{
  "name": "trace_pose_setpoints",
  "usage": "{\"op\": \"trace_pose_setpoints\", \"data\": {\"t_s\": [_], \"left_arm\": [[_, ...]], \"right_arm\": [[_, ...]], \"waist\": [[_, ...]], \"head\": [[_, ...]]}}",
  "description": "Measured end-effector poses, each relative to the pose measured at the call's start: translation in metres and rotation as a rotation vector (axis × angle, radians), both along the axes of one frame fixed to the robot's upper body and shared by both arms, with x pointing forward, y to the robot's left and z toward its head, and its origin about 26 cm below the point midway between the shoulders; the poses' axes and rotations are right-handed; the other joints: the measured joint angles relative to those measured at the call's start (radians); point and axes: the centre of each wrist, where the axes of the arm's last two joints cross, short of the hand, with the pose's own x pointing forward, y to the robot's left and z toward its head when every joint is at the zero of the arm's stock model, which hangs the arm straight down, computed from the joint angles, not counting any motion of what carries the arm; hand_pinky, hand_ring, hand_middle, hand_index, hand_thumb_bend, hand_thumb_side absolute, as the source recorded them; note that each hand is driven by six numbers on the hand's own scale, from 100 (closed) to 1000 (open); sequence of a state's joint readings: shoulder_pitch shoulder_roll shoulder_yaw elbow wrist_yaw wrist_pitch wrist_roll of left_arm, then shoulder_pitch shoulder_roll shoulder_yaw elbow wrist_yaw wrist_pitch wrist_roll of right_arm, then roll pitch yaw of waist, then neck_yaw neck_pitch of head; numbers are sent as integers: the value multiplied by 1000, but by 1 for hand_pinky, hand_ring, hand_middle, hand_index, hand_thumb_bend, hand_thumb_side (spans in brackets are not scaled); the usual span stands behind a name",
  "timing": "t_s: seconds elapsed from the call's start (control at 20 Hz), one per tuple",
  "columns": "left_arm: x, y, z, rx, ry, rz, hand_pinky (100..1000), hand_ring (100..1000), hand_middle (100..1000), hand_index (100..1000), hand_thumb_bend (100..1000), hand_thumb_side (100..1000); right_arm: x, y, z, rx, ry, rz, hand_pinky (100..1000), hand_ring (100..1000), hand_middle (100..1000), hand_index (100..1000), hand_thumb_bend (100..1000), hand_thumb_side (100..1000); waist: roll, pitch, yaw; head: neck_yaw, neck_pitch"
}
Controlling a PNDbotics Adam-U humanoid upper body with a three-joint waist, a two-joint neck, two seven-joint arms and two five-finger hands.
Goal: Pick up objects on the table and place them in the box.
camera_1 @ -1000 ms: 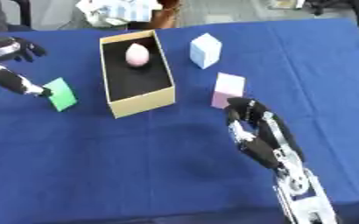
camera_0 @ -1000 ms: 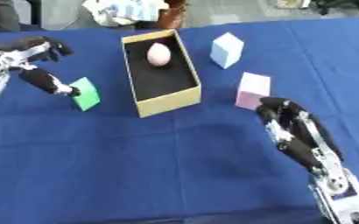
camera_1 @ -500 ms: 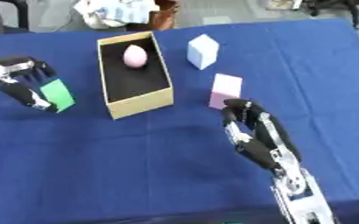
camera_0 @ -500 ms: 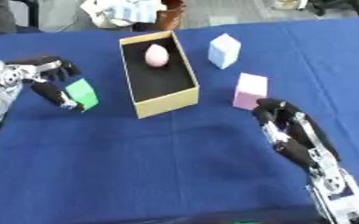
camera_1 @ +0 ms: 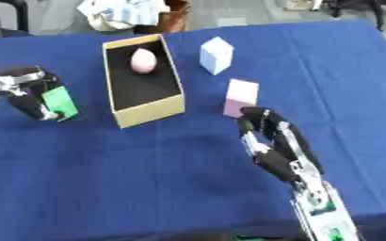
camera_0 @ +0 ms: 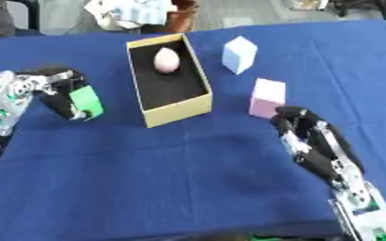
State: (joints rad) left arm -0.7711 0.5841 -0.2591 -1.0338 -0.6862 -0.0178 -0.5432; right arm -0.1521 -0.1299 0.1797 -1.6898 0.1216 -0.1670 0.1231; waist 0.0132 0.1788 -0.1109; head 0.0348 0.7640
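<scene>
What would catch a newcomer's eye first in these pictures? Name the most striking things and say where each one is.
The open box stands at the table's middle with a pink egg at its far end. To its left, the left hand is curled round a green block. To its right stand a pale blue block and, nearer, a pink block, with the right hand just in front of it.

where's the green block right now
The green block sits at the left of the table, left of the box, with the left hand curled round it.

Lab-like test setup, blue-clothed table, grey floor beyond
</scene>
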Motion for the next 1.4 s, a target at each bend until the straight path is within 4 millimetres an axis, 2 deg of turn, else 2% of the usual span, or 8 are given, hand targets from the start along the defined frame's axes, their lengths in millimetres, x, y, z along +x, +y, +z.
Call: {"op": "trace_pose_setpoints", "data": {"t_s": [0.4,0.55,0.7,1.0,1.2,1.25,1.35,1.4], "left_arm": [[7,-21,67,-47,-196,-40,660,539,510,634,301,178],[14,-37,80,-56,-251,-52,672,559,530,654,312,177],[24,-50,78,-44,-275,-40,685,585,562,685,327,185],[41,-68,59,-26,-311,18,717,640,637,751,372,229],[46,-71,47,-6,-306,35,786,731,761,840,491,298],[46,-71,47,2,-306,35,791,739,771,846,505,305],[46,-71,47,16,-306,33,815,764,813,876,628,365],[45,-71,48,22,-307,32,817,767,818,880,637,369]], "right_arm": [[-1,2,-1,-3,6,10,774,734,641,777,100,474],[-1,3,-1,-6,7,22,774,734,641,777,100,472],[-1,6,0,-10,3,40,774,734,641,778,100,471],[-1,10,0,-14,4,65,774,735,641,778,100,470],[-1,11,0,-15,5,71,774,734,641,777,100,469],[-1,11,1,-15,4,71,774,734,641,777,100,469],[0,11,2,-15,1,72,773,734,641,777,100,469],[0,11,2,-15,-1,72,773,734,641,777,100,469]], "waist": [[0,0,-22],[0,0,-48],[0,0,-74],[0,1,-117],[0,1,-129],[0,1,-129],[0,1,-128],[0,1,-127]], "head": [[-4,-2],[4,-9],[17,-11],[41,-20],[49,-26],[50,-27],[51,-27],[51,-27]]}}
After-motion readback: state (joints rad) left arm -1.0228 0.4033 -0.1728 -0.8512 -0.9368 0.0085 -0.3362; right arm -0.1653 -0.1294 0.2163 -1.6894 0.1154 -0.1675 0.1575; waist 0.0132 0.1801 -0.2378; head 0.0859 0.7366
